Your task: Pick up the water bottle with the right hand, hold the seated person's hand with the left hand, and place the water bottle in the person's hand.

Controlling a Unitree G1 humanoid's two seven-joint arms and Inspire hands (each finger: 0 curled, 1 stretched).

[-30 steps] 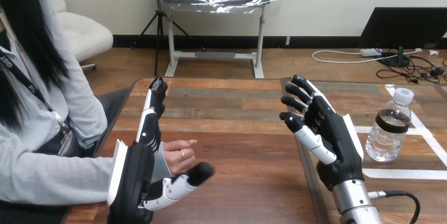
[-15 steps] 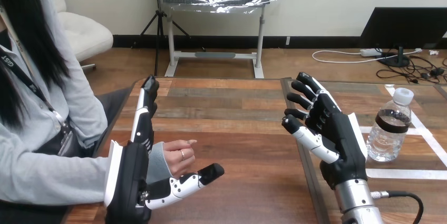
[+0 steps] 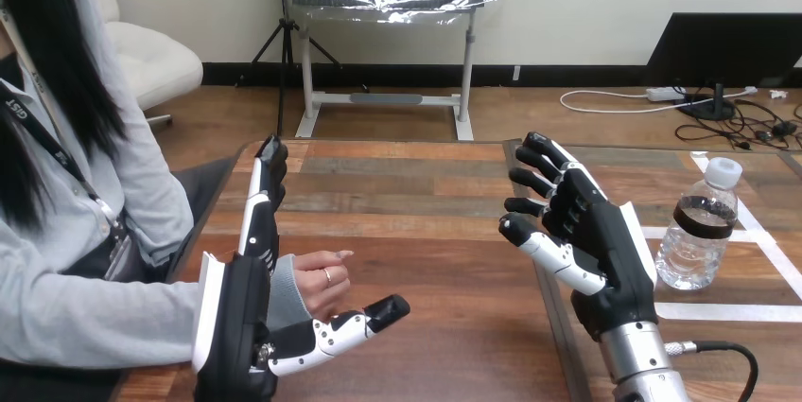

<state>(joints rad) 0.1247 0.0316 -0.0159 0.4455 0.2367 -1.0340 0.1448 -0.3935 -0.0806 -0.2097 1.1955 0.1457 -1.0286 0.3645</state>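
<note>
Wooden desk [image 3: 426, 184], seen from the head view, with the water bottle [image 3: 698, 232] taken as the reference. The water bottle is clear, capped in white and banded in black. It stands upright on the desk among strips of white tape [image 3: 719, 311] and is untouched by either robot hand.

Just left of the water bottle, and apart from it, the right robot hand [image 3: 605, 251] is raised on its silver forearm. Its white-shelled back is turned toward the bottle, its fingers are spread and loosely extended, and nothing is held.

Well to the left of the water bottle, the left robot hand [image 3: 241, 317] is set on edge. Its fingers are straight and directed away from the robot, and its thumb is stretched out toward the bottle's side. The person's hand [image 3: 317, 279], loosely curled, is seen in the gap between those fingers and the thumb, down at the desk. No finger or thumb is curled round it, and contact cannot be told.
</note>
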